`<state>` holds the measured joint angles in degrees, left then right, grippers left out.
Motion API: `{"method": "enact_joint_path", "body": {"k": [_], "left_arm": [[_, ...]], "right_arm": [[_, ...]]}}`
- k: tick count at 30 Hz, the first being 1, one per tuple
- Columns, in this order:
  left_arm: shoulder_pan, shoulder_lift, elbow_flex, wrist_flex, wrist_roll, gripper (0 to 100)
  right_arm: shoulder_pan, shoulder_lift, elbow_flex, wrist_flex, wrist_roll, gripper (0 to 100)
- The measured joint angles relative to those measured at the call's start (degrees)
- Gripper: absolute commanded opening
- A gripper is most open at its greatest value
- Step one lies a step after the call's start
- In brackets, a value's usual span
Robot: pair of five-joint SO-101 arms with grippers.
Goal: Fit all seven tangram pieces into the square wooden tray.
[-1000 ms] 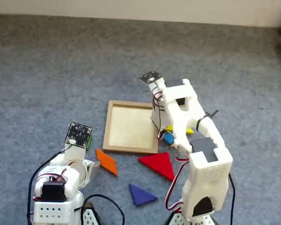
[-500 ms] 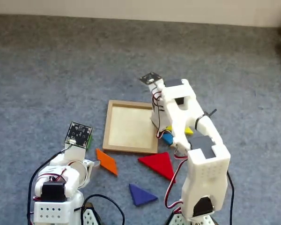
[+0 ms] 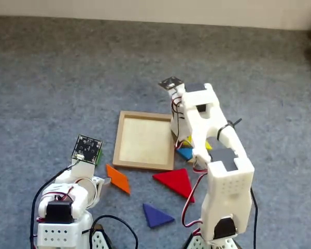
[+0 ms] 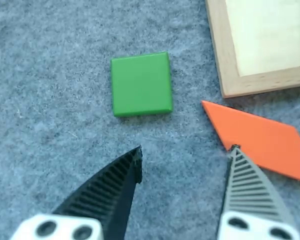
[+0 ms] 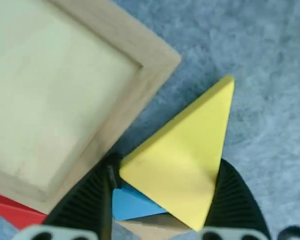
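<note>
The square wooden tray (image 3: pixel 125 155) lies on the grey carpet with no pieces in it. My right gripper (image 5: pixel 165 167) is by the tray's right edge, shut on the yellow triangle (image 5: pixel 185 150), which sits over a blue piece (image 5: pixel 132 202) and a tan piece (image 5: pixel 155 227). My left gripper (image 4: pixel 185 150) hovers open over the carpet left of the tray. The green square (image 4: pixel 141 83) lies just beyond its fingertips, and the orange parallelogram (image 4: pixel 262 140) is beside one finger. The red triangle (image 3: pixel 175 181) and the purple triangle (image 3: pixel 156 215) lie in front of the tray.
The tray's corner (image 4: pixel 225 65) lies close to the green square and the orange parallelogram (image 3: pixel 118 178). The right arm (image 3: pixel 212 135) stands over the pieces right of the tray. Bare carpet stretches behind and to both sides.
The right arm has shifted a little. The left arm has stayed where it was.
</note>
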<state>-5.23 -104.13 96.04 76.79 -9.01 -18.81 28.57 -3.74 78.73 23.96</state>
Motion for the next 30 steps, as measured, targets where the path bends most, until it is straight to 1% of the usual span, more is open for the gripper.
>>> {"method": "enact_joint_path", "body": {"k": [4, 13, 18, 21, 24, 28, 30], "left_arm": [[0.0, 0.0, 0.0, 0.0, 0.0, 26], [0.0, 0.0, 0.0, 0.0, 0.0, 26], [0.0, 0.0, 0.0, 0.0, 0.0, 26], [0.0, 0.0, 0.0, 0.0, 0.0, 26], [0.0, 0.0, 0.0, 0.0, 0.0, 26], [0.0, 0.0, 0.0, 0.0, 0.0, 26], [0.0, 0.0, 0.0, 0.0, 0.0, 26]], "right_arm": [[0.4, 1.0, -4.8, 4.9, 0.1, 9.5], [1.3, 1.1, -11.7, 10.5, 0.1, 9.5], [1.2, 1.1, -17.4, 16.4, -0.2, 9.5], [1.3, 1.1, -21.6, 19.6, -3.1, 9.5], [0.9, 1.1, -24.6, 20.6, -5.4, 9.5], [-1.5, 0.4, -25.3, 20.8, -6.8, 9.5], [-3.1, -2.4, -24.2, 20.8, -8.1, 9.5]]}}
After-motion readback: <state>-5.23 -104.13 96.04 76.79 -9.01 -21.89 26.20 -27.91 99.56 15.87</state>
